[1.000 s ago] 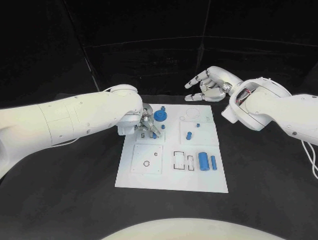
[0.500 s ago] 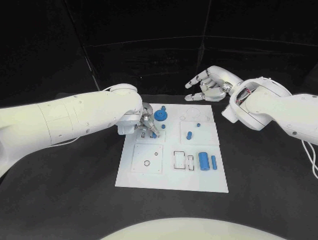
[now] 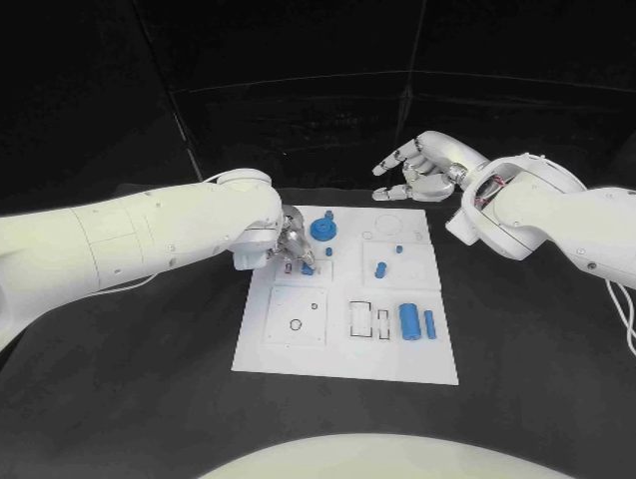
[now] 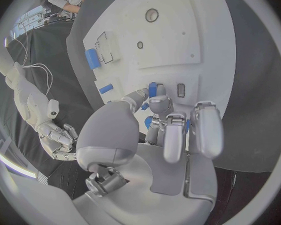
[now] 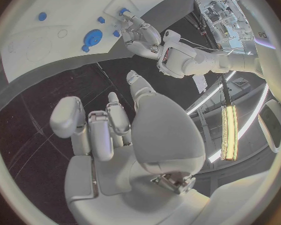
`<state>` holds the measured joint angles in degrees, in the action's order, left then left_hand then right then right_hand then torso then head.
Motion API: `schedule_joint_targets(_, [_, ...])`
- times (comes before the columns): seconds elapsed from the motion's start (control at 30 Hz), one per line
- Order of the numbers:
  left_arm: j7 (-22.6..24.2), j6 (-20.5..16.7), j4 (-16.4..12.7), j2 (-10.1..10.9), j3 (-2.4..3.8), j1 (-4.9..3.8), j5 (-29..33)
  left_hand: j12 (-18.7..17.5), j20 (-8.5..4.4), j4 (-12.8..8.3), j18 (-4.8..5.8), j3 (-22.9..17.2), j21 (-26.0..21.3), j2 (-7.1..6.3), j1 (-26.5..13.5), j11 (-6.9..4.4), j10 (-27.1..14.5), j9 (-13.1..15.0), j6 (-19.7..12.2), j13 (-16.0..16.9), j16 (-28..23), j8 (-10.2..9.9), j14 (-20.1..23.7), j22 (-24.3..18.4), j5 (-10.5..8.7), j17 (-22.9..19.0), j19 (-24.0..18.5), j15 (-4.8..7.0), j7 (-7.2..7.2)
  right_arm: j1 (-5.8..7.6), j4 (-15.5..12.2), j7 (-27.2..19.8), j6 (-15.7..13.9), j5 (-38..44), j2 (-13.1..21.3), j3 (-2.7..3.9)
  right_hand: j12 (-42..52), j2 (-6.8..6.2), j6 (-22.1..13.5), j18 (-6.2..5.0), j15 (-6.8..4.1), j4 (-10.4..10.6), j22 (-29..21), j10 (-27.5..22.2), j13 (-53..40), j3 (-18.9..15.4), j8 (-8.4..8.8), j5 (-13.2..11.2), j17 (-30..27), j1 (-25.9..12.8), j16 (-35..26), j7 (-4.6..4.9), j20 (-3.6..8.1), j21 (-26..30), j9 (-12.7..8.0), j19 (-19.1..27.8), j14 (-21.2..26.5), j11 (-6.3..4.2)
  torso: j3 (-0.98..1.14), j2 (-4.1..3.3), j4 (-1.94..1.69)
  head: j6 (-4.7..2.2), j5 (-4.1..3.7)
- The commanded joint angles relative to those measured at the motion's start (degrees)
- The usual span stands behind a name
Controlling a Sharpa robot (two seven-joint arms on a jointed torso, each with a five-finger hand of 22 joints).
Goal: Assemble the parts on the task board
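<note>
— Looking at the left hand (image 3: pixel 292 246), we see its fingertips closed around a small blue peg (image 4: pixel 152 89), low over the white board (image 3: pixel 404 359) near its left edge, toward the far corner.
— And the right hand (image 3: pixel 421 172)?
— We see it raised beyond the board's far edge, fingers loosely curled, holding nothing.
— How do we expect the peg to handle?
— We judge it light, stiff and smooth, probably slippery against metal fingertips. We'd pinch it high on its sides, leaving the lower end free for its hole.
— What else lies there?
— We see a blue gear (image 3: pixel 323 235) just beside the left hand, a short peg (image 3: pixel 381 268) mid-board, and two blue cylinders (image 3: pixel 408 323) near the right edge, toward the near corner.
</note>
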<state>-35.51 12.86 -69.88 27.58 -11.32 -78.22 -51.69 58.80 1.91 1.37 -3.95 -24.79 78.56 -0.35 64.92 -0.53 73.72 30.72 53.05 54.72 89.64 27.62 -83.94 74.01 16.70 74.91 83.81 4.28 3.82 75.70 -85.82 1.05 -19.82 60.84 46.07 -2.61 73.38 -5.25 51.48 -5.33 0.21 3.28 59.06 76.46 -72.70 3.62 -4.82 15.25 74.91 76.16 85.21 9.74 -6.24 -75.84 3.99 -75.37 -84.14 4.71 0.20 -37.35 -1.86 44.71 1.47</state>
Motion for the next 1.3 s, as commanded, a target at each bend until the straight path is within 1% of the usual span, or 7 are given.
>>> schedule_joint_targets(0.03, [1.07, -1.72, -0.33, 0.21, 0.02, -0.04, 0.88, -0.24, 0.11, -6.56, 0.40, -9.02, 0.35, -0.47, -1.21, -0.07, 0.52, 0.70, -0.17, 0.05, 0.36, 0.65, -6.06, 0.12, 0.96, 15.09, 0.27, -0.21, 0.22, 0.12, 0.01, -0.20, 0.35, 0.02, -0.05, 0.04, -0.03, 0.23, 0.23, -0.66, -0.11, 0.00, -0.02, -0.15, -0.08, -0.29, -0.36, 0.23, 5.60, 0.31, -0.25, -0.08, 0.07, 0.23, 0.06, 0.25, -3.67, -0.11, 0.02, -0.01, 0.06, -0.01, 0.12])
schedule_joint_targets(0.33, [2.53, -4.71, -1.28, 0.98, 0.01, 0.07, 1.33, 0.07, 0.13, -7.11, 0.46, -11.87, 0.44, -1.54, -2.00, -0.18, 1.03, 1.84, -0.18, 0.37, 0.36, 1.72, -6.06, 0.37, 2.56, 15.09, 0.35, -0.04, 0.01, 0.12, 0.11, -0.23, 0.39, 0.02, -0.06, 0.03, -0.03, 0.24, 0.25, -0.66, -0.12, 0.07, -0.04, -0.15, -0.07, -0.39, -0.38, 0.27, 5.61, 0.23, -0.25, -0.09, 0.08, 0.26, 0.06, 0.24, -3.67, -0.12, 0.04, 0.00, 0.04, -0.08, 0.25])
schedule_joint_targets(0.5, [3.64, -7.41, -2.52, 2.01, 0.01, 0.16, 1.37, 0.25, 0.07, -7.31, 0.50, -12.99, 0.56, -2.21, -2.40, -0.27, 1.41, 2.42, -0.04, 0.56, 0.36, 2.26, -6.06, 0.60, 4.39, 15.09, 0.44, 0.02, -0.07, 0.12, 0.20, -0.26, 0.38, 0.02, -0.04, 0.03, -0.01, 0.24, 0.25, -0.66, -0.13, 0.13, -0.07, -0.13, -0.08, -0.46, -0.40, 0.29, 5.58, 0.16, -0.27, -0.09, 0.09, 0.28, 0.06, 0.24, -3.67, -0.12, 0.07, 0.01, 0.07, -0.11, 0.33])
schedule_joint_targets(0.7, [4.45, -9.76, -4.25, 3.35, -0.01, 0.33, 1.21, 0.35, 0.01, -7.47, 0.53, -13.56, 0.64, -2.71, -2.55, -0.36, 1.66, 2.79, 0.07, 0.68, 0.36, 2.59, -6.06, 0.77, 5.51, 15.09, 0.51, 0.08, -0.16, 0.11, 0.32, -0.28, 0.37, 0.02, -0.02, 0.03, -0.02, 0.25, 0.26, -0.66, -0.13, 0.21, -0.09, -0.13, -0.06, -0.57, -0.41, 0.31, 5.57, 0.07, -0.28, -0.10, 0.10, 0.30, 0.06, 0.23, -3.68, -0.12, 0.05, -0.03, 0.08, -0.06, 0.29])
schedule_joint_targets(0.83, [4.90, -11.31, -5.42, 4.38, -0.04, 0.54, 0.27, 0.40, -0.08, -7.37, 0.56, -13.87, 0.71, -3.61, -3.03, -0.48, 2.00, 3.28, 0.35, 0.78, 0.36, 3.05, -6.06, 0.94, 8.79, 15.09, 0.58, 0.19, -0.30, 0.11, 0.39, -0.26, 0.37, 0.02, 0.06, 0.03, -0.02, 0.25, 0.26, -0.66, -0.13, 0.21, -0.09, -0.13, -0.06, -0.57, -0.41, 0.31, 5.57, 0.07, -0.28, -0.10, 0.10, 0.30, 0.06, 0.23, -3.68, -0.12, 0.07, 0.00, 0.09, 0.05, 0.19])
schedule_joint_targets(0.9, [5.02, -12.07, -5.91, 4.86, -0.05, 0.67, -0.47, 0.41, -0.12, -7.36, 0.57, -13.87, 0.74, -3.82, -3.08, -0.53, 2.11, 3.42, 0.44, 0.81, 0.36, 3.17, -6.06, 1.02, 9.48, 15.09, 0.60, 0.22, -0.36, 0.11, 0.41, -0.24, 0.37, 0.02, 0.13, 0.03, -0.02, 0.25, 0.26, -0.66, -0.13, 0.21, -0.09, -0.13, -0.06, -0.57, -0.41, 0.31, 5.57, 0.07, -0.28, -0.10, 0.10, 0.30, 0.06, 0.23, -3.68, -0.12, 0.06, 0.00, 0.08, 0.07, 0.21])
schedule_joint_targets(1.3, [3.58, -15.60, -7.20, 6.50, -0.11, 1.98, -2.45, 0.55, -0.17, -7.45, 0.58, -13.91, 0.79, -4.06, -3.01, -0.63, 2.30, 3.59, 0.63, 0.97, 0.36, 3.35, -6.06, 1.10, 10.01, 15.09, 0.64, 0.29, -0.47, 0.11, 0.62, -0.28, 0.35, 0.02, 0.22, 0.03, -0.02, 0.25, 0.26, -0.66, -0.13, 0.21, -0.09, -0.13, -0.06, -0.57, -0.41, 0.31, 5.57, 0.07, -0.28, -0.10, 0.10, 0.30, 0.06, 0.23, -3.68, -0.12, 0.04, -0.04, 0.08, 0.26, 0.53])
